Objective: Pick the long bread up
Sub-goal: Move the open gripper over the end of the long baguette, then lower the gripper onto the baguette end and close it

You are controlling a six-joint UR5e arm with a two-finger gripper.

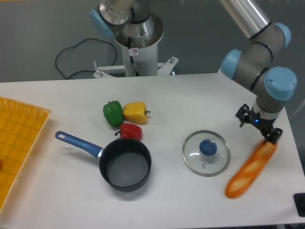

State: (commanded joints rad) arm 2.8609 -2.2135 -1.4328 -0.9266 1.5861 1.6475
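A white table [190, 90] fills most of the view, its top evenly lit with only soft shadows under what stands on it. Behind its far edge lies a plain grey floor [38, 28], where a black cable [78, 57] loops and runs toward a metal mounting plate [112, 71] at the table's back edge. A small dark patch shows at the table's near right corner.

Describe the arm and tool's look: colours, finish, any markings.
Silver-grey metal tube arm with rounded grey joint housings capped in light blue. Small black two-finger tool with a tiny blue light on its body. Silver cylindrical base pedestal bears a small round red-and-white sticker; a black cable loops behind it.
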